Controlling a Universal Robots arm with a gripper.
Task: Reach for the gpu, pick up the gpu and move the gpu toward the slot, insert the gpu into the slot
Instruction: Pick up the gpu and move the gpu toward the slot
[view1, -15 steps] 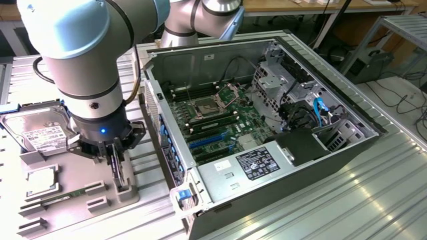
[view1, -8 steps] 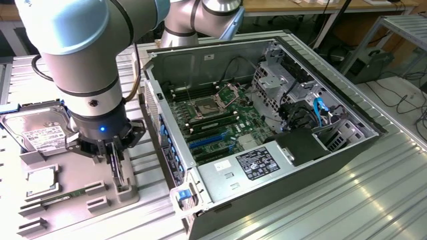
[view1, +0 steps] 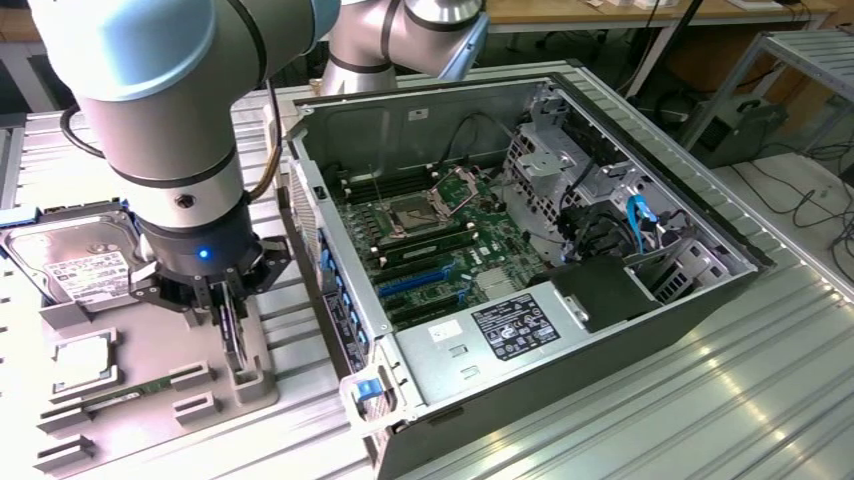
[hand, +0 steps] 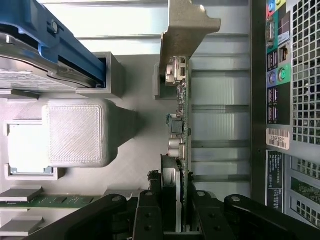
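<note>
1. Exterior view: gripper (view1: 230, 318) pinches the gpu (view1: 238, 350), which stands edge-on just beneath it in the grey holder (view1: 200, 400); the open computer case (view1: 534, 250) is beside it.
2. Wrist view: fingers (hand: 148, 210) clamp both gpu (hand: 179, 100) faces, silver bracket (hand: 187, 25) at the far end.

A computer case (view1: 601, 385) is laid on its side on the table (view1: 747, 400) at the exterior view's right, with a holder tray (view1: 167, 345) set just beside it at the exterior view's left. On the tray, a hard drive (view1: 80, 265) is placed farthest back, a processor (view1: 83, 362) before it and a memory stick (view1: 134, 388) nearest. The graphics card (view1: 231, 338) is stood on edge along the tray's side nearest the case, under the gripper (view1: 222, 302).
</note>
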